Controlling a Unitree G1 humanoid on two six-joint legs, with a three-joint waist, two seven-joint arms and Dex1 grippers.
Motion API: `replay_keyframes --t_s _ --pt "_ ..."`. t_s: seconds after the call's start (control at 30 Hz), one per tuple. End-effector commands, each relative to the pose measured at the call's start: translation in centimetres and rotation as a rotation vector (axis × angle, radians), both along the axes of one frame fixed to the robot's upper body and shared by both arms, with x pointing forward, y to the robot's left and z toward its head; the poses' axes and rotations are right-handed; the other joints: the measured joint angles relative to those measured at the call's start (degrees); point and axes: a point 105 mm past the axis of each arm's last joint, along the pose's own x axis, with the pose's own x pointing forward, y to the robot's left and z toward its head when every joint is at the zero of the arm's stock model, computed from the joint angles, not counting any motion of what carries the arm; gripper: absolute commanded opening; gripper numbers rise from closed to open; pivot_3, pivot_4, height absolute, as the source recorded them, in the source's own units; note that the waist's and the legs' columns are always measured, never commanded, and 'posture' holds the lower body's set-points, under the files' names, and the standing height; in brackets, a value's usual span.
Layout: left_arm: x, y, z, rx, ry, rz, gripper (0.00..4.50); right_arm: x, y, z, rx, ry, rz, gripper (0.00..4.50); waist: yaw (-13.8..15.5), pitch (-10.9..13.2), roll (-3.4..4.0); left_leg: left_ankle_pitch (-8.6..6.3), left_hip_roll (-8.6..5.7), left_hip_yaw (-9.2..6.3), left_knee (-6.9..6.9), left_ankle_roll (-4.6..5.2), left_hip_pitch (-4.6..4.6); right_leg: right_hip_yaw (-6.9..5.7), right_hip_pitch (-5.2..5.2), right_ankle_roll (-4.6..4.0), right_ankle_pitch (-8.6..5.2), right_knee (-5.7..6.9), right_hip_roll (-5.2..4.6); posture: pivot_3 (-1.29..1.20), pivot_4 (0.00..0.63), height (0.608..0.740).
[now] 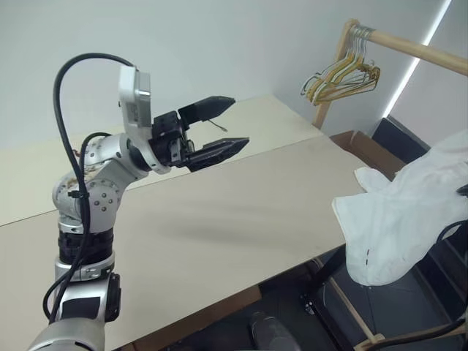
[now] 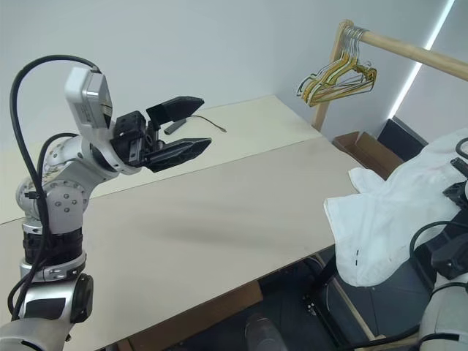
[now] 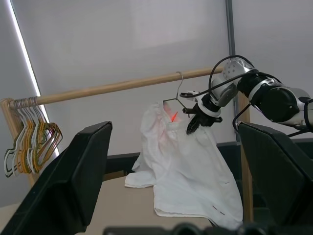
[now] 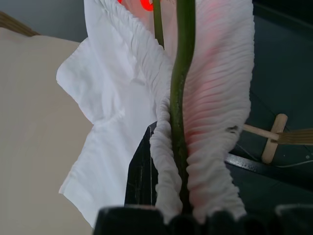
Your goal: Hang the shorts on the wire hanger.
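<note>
The white shorts [image 1: 409,212] hang off the table's right edge, with their gathered waistband bunched on the wire hanger [image 3: 177,99]. My right gripper [image 3: 191,127] is shut on the hanger's wire at the hanger's side, below and to the right of the hook, with waistband cloth on both sides of the wire [image 4: 182,98]. The hook reaches up to the wooden rod [image 3: 122,87]; I cannot tell whether it rests on it. A lower corner of the shorts lies on the table. My left gripper [image 1: 223,128] is open and empty, held high over the table and pointing toward the shorts.
The beige table [image 1: 219,219] fills the middle. At the back right, the wooden rack's rod [image 1: 417,47] carries several spare hangers [image 1: 344,77] near its post. A cardboard box [image 2: 365,150] sits on the floor beyond the table. A thin dark stick [image 2: 208,123] lies at the table's back.
</note>
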Motion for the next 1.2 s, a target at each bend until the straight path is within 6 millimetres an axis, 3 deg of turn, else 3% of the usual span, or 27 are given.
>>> replay_keyframes --t_s 0.03,0.17,0.27,0.37,0.63,0.83,1.1,1.2 --pt "-0.7 -0.1 0.8 -0.002 -0.038 -0.014 4.46 -0.3 -0.1 -0.2 -0.001 0.003 0.003 0.00 0.0 0.0 0.00 0.00 0.00 0.00 0.00 0.00 0.00 0.00 0.00 0.00 0.00 0.00 0.00 -0.24 0.000 0.740" --pt "-0.8 -0.2 0.8 0.003 -0.034 -0.021 4.46 0.0 0.2 0.0 -0.105 -0.008 0.057 0.00 0.0 0.0 0.00 0.00 0.01 -0.01 -0.02 0.00 0.01 -0.01 0.03 0.00 0.00 -0.02 0.02 -0.24 0.000 0.740" --pt "-0.8 -0.2 0.7 0.006 -0.030 -0.025 4.50 -0.2 -0.2 0.4 -0.168 -0.014 0.042 0.82 -0.1 0.0 0.00 0.00 0.01 -0.01 -0.02 0.00 0.03 0.00 0.03 0.01 0.00 -0.01 0.01 -0.25 0.000 0.740" --pt "-0.7 -0.2 0.7 0.008 -0.028 -0.026 4.50 -0.4 -0.4 0.7 -0.213 -0.013 0.031 1.99 -0.1 0.0 0.05 0.00 0.01 0.03 -0.02 0.00 0.07 0.04 0.03 0.01 0.01 0.02 0.01 -0.25 0.000 0.740" --pt "-0.7 -0.3 0.7 0.015 -0.027 -0.034 4.50 -0.4 -0.7 2.1 -0.334 -0.064 0.015 4.48 -0.2 0.0 0.10 0.00 0.00 0.19 -0.04 0.00 0.20 0.23 0.04 0.05 0.03 0.03 0.01 -0.25 0.000 0.740" --pt "-0.7 -0.3 0.6 0.021 -0.019 -0.043 4.50 -0.4 -0.5 4.2 -0.550 -0.110 0.008 4.48 -0.2 0.0 0.10 0.00 0.00 0.47 -0.11 0.00 0.43 0.48 0.14 0.13 0.06 0.02 0.01 -0.26 0.000 0.740" --pt "-0.6 -0.3 0.4 0.025 -0.011 -0.053 4.50 -0.9 0.3 8.6 -0.801 -0.293 -0.075 4.48 -0.4 0.0 0.10 0.00 -0.01 0.75 -0.12 0.00 0.48 0.78 0.11 0.28 0.14 -0.02 0.02 -0.27 0.000 0.740" --pt "-0.5 -0.3 0.4 0.025 -0.011 -0.054 4.50 -1.5 1.3 11.6 -0.987 -0.414 -0.121 4.48 -0.4 0.0 0.10 0.00 -0.01 0.83 -0.12 -0.01 0.47 0.88 0.07 0.33 0.17 -0.03 0.02 -0.27 0.000 0.740"
